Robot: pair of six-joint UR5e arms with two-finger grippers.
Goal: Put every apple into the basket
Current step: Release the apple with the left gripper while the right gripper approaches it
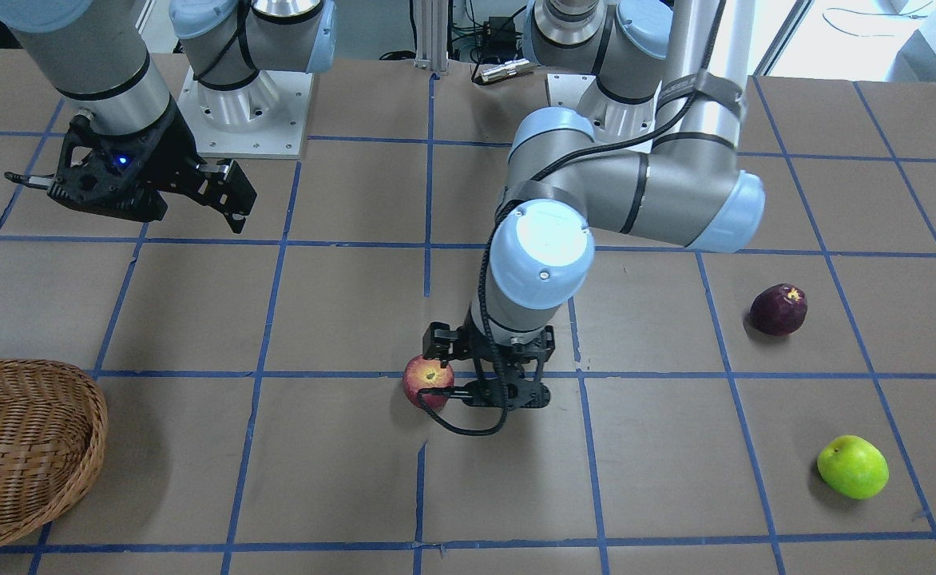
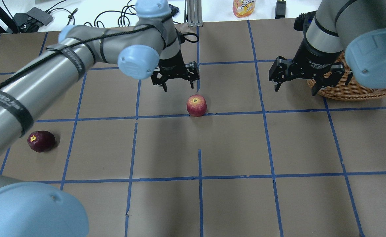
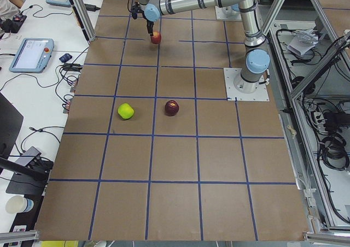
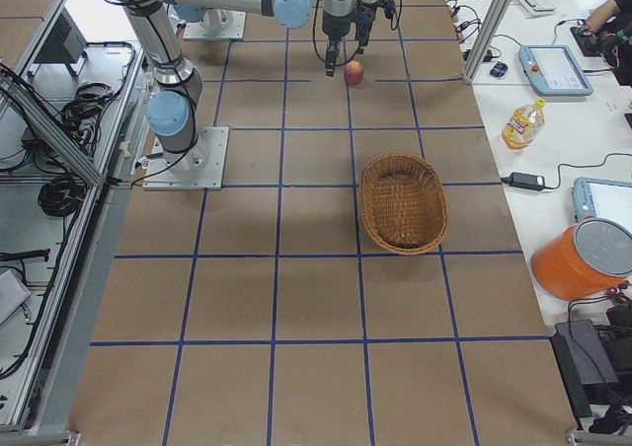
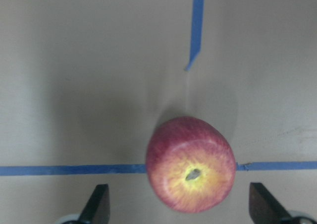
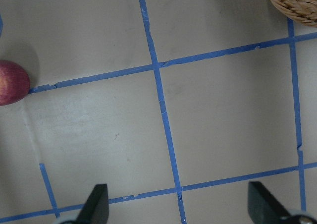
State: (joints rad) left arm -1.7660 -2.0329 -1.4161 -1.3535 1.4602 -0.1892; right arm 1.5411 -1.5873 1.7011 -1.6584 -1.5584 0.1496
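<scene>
No legible text, labels or numbers anywhere.

Table, brown, blue-gridded. Carries: wicker basket; red apple, nearest the basket; maroon apple and green apple, both well apart from it.

Left pincer (low), right pincer: agape.

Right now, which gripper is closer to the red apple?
Left. The left gripper hovers over the red apple, fingers open; the right gripper hangs well aside, by the basket.
</scene>
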